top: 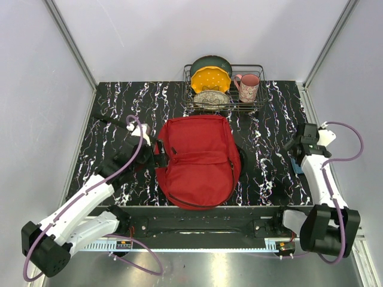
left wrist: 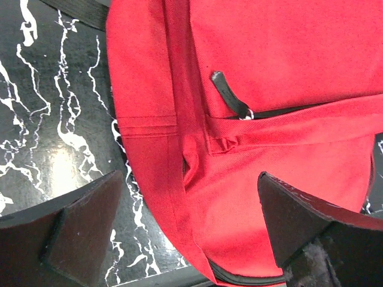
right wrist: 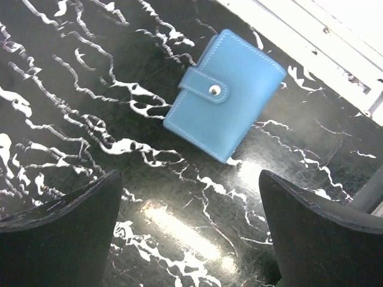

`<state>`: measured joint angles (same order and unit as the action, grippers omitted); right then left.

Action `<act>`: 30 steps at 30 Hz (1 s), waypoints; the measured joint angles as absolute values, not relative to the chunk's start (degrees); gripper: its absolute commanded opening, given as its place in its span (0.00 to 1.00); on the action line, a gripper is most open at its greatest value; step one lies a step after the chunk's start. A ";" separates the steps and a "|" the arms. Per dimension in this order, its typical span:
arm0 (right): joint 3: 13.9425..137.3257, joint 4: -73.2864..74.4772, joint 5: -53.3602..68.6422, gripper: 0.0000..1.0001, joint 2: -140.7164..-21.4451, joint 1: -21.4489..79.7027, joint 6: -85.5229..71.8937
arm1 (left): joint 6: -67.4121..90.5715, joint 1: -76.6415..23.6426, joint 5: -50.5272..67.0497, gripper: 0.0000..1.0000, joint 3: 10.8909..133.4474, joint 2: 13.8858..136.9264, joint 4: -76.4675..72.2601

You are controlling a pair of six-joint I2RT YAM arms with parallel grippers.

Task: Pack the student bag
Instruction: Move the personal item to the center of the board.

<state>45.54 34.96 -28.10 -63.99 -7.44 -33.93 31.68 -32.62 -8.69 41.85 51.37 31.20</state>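
1. Starting nearest you, count two arms. The left end effector has its jaws spread wide, one finger over the black, white-veined worktop and the other over red fabric. It straddles the bag's left edge and pinches nothing; you cannot tell whether either finger touches the cloth.
2. The right end effector is also spread wide and holds nothing. It hangs over the worktop on the right side, with one blue wallet lying flat just beyond its fingers. The wallet's snap tab faces up, and it sits close to the worktop's right edge.
3. There is one student bag. It lies flat in the middle of the worktop, toward the near edge, between the two arms. It is rounded red fabric with its front pocket facing up and dark zip lines curving across it. A black zipper pull rests on the cloth, and a black strap shows beside the bag.
4. Farthest from you, one wire dish rack stands at the back edge, just behind the bag. It holds three dishes: a dark green dish, a yellow dish and a pale patterned dish. It also holds one pink mug.
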 measured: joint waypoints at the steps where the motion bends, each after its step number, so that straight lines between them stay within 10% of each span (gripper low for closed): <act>1: 45.54 34.98 -27.05 1.00 -64.31 -9.15 -33.23 | 31.99 -32.60 -7.88 0.99 41.63 50.65 31.11; 30: 43.62 23.88 -19.66 1.00 -80.31 -20.32 -32.99 | 32.64 -32.60 -5.34 0.99 41.25 45.36 34.98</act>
<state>43.62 23.88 -19.66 -80.31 -20.32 -32.99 32.64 -32.60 -5.34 41.25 45.36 34.98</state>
